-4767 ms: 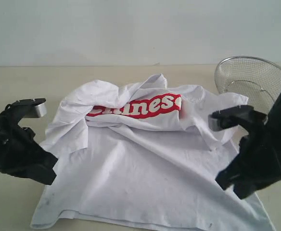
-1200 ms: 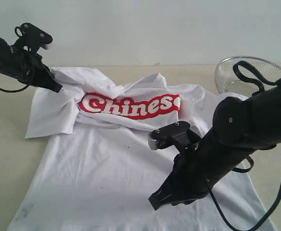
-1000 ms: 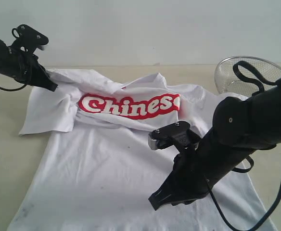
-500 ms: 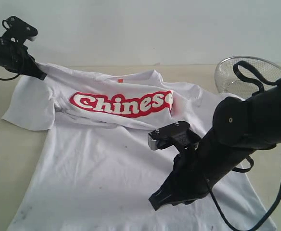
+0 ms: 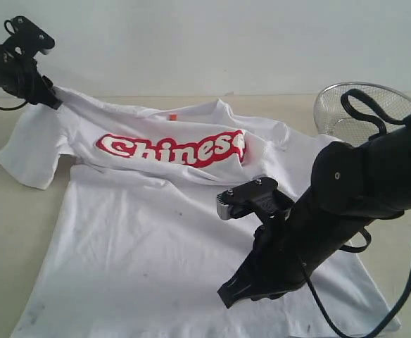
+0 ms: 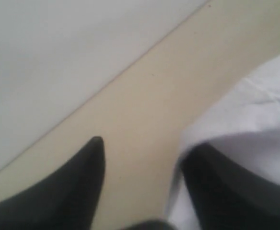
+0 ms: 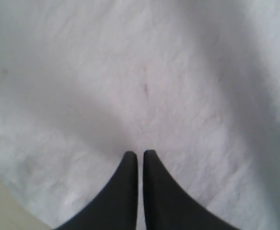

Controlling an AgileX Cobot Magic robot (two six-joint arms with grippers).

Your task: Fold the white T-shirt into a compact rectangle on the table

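White T-shirt (image 5: pixel 156 232): lies print-up on the table (image 5: pixel 8 232), one shoulder raised.
Left gripper (image 6: pixel 145 158): jaws spread; shoulder cloth draped over one finger.
Right gripper (image 7: pixel 140 154): fingers pressed together, tips at the shirt body, pinching nothing.
Risk: draped cloth may snag on that finger during any retreat, dragging the shoulder and wrinkling the chest.

The pale beige table (image 5: pixel 8 232) carries a white T-shirt (image 5: pixel 156 239) spread lettering-up, one shoulder lifted off the surface, and a round wire-mesh basket (image 5: pixel 353 105) just beyond the shirt's other shoulder.
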